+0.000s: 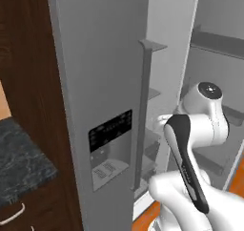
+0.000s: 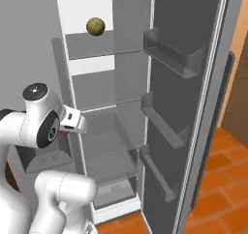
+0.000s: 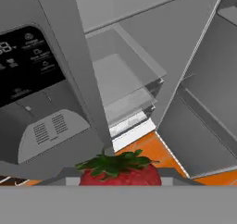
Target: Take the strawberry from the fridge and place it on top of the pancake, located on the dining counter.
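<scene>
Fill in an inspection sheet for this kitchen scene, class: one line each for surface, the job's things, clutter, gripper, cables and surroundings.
Surface: a dark speckled counter at the left over wood cabinets; the dining counter is not in view.
Job's things: the strawberry, red with green leaves, sits at the gripper, outside the fridge; the right fridge door stands open, and the left door with the black dispenser panel is closed.
Clutter: a round yellow-green fruit on the top fridge shelf.
Gripper: the gripper is shut on the strawberry.
Cables: nothing seen.
Surroundings: orange tiled floor, clear fridge shelves, bare door bins.
</scene>
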{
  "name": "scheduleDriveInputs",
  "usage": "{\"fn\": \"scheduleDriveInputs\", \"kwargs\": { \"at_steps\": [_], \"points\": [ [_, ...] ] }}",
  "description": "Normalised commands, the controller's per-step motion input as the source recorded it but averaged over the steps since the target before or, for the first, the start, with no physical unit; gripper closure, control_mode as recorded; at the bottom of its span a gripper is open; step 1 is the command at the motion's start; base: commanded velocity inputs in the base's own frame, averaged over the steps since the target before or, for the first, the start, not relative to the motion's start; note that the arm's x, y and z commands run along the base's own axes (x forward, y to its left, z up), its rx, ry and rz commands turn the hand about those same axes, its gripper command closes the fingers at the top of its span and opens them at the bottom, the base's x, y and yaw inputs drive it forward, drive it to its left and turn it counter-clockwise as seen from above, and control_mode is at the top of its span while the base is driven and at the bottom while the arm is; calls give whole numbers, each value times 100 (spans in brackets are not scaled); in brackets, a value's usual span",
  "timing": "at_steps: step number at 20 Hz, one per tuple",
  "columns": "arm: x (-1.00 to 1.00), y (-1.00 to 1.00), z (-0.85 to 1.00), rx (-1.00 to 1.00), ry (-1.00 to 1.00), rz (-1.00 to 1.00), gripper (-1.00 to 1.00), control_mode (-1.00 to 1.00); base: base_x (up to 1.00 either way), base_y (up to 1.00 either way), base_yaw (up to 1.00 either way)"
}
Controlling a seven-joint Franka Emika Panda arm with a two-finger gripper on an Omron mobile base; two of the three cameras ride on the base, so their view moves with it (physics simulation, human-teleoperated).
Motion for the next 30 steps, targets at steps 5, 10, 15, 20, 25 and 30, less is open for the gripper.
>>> {"fn": "scheduleDriveInputs", "kwargs": {
  "at_steps": [5,10,15,20,25,30],
  "points": [
    [0,0,0,0,0,0,100,100,-33,24,-87],
    [0,0,0,0,0,0,100,100,-29,10,-91],
    [0,0,0,0,0,0,100,100,-22,0,-91],
    [0,0,0,0,0,0,100,100,-8,-8,-86],
    [0,0,0,0,0,0,100,100,13,-28,-67],
    [0,0,0,0,0,0,100,100,79,0,-26]
  ]
}}
